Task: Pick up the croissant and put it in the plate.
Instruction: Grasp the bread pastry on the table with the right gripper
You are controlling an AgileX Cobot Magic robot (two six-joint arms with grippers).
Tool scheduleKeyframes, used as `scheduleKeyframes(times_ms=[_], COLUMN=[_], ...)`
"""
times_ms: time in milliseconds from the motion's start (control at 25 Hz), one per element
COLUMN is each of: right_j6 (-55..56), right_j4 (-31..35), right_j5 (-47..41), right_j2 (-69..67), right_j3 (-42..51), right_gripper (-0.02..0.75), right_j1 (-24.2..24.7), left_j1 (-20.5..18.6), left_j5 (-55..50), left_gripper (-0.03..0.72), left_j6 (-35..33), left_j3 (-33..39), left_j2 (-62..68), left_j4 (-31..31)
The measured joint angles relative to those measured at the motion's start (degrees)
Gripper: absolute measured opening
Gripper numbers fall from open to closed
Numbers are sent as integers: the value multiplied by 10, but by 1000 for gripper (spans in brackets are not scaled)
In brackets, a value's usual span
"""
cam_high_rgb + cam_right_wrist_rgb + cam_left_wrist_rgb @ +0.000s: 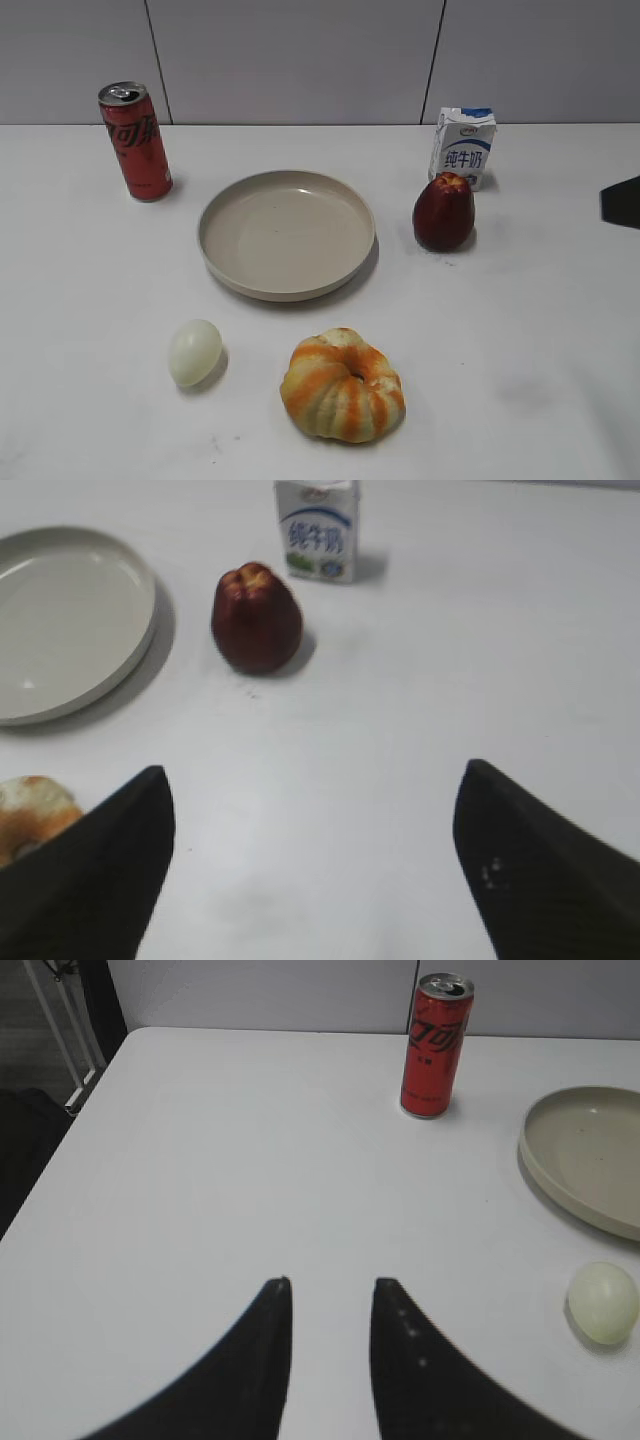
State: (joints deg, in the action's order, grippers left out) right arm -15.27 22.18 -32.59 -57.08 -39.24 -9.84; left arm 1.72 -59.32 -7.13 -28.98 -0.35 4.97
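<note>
Right wrist view: right hand [312, 780] wide, empty; croissant [30, 812] beside left finger.

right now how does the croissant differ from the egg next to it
The croissant is larger than the egg. The croissant is ridged and curled around a central dip, with orange and cream stripes; the egg is smooth, plain and pale. The croissant lies straight below the plate in the exterior view, the egg below its left edge. Both rest on the white table, outside the plate, with no hand touching them.
</note>
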Motion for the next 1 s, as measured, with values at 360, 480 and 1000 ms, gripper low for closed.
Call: scheduleKeyframes(times_ms=[360,480,1000], right_j6=[28,49,127], right_j4=[11,9,-91], right_j5=[-42,-43,-41], right_j2=[-222,-283,-485], right_j3=[-109,-142,-229], right_gripper=[647,643,620], right_j1=[-202,-272,-396], left_j1=[0,0,0], left_j5=[0,0,0], left_gripper=[199,199,199], left_j6=[0,0,0], left_j3=[0,0,0], left_j2=[0,0,0], left_j4=[0,0,0])
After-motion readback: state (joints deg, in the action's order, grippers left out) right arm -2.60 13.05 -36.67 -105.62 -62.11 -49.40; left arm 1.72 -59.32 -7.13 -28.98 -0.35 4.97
